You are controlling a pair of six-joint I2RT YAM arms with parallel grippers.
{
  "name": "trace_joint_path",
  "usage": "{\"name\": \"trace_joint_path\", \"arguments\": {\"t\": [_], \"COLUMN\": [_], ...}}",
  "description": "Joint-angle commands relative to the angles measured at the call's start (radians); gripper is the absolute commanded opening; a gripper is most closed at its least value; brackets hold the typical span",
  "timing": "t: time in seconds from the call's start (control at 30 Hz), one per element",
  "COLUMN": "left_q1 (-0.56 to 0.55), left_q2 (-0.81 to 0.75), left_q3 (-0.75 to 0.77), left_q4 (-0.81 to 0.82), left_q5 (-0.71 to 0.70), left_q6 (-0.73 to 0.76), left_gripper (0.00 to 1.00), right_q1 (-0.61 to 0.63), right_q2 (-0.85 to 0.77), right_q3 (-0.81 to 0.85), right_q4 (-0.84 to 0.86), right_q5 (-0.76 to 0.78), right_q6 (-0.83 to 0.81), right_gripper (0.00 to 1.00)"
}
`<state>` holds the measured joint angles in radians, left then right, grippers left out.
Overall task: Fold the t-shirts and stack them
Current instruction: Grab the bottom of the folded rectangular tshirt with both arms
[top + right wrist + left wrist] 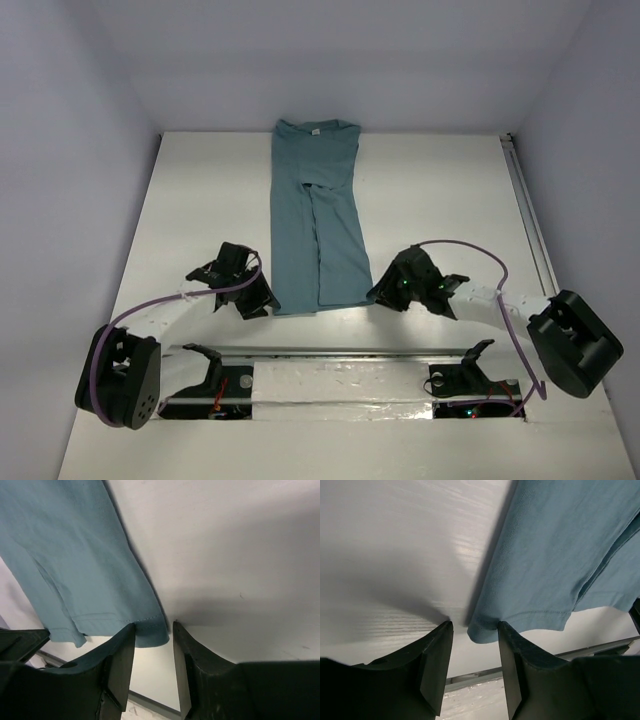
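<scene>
Straddling t-shirt (316,215) hem corners | left gripper (475,626) jaws apart | right gripper (153,626) jaws apart | t-shirt flat on table (200,200)

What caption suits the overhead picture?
Left gripper and right gripper flank the near hem of a teal t-shirt on a white table.

Bare worktop (200,210) lies open in a wide strip on each side of the t-shirt (315,220), from near to far. The shirt lies flat as a long band down the middle, reaching the far wall (330,70). The left wall (70,150) and right wall (590,120) close the sides, and a rail (528,220) runs along the right edge. The left gripper (268,303) and right gripper (377,293) block the shirt's near corners, fingers (437,660) apart astride the cloth. A purple cable (470,247) arches over the right arm.
</scene>
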<state>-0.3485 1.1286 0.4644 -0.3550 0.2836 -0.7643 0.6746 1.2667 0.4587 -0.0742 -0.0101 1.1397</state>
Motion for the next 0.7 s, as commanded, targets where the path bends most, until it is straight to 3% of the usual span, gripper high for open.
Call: {"name": "trace_joint_path", "arguments": {"t": [0.0,0.13,0.27,0.3,0.37,0.43,0.67], "left_q1": [-0.009,-0.02,-0.03,-0.03,-0.03,-0.043,-0.118], "left_q2": [-0.003,0.023,0.053,0.054,0.043,0.013,-0.162], "left_q3": [-0.02,-0.023,-0.02,-0.017,-0.009,0.006,0.006], "left_q4": [-0.044,-0.012,0.022,0.022,0.018,-0.01,-0.145], "left_q5": [-0.004,0.003,-0.007,-0.018,-0.03,-0.037,-0.001], "left_q6": [-0.004,-0.006,-0.016,-0.017,-0.017,-0.013,-0.062], "left_gripper": [0.38,0.34,0.25,0.15,0.06,0.0,0.0], "right_q1": [0.0,0.0,0.0,0.0,0.0,0.0,0.0], "right_q2": [0.037,0.088,0.085,0.073,0.019,-0.025,-0.277], "right_q3": [-0.015,-0.02,-0.008,0.0,-0.002,0.001,-0.074], "right_q4": [-0.003,0.057,0.047,0.034,-0.01,-0.054,-0.301], "right_q5": [-0.045,-0.094,-0.071,-0.054,-0.038,-0.024,-0.14], "right_q6": [0.003,0.012,0.005,-0.003,-0.026,-0.047,-0.132], "right_gripper": [0.42,0.4,0.14,0.11,0.01,0.0,0.0]}}
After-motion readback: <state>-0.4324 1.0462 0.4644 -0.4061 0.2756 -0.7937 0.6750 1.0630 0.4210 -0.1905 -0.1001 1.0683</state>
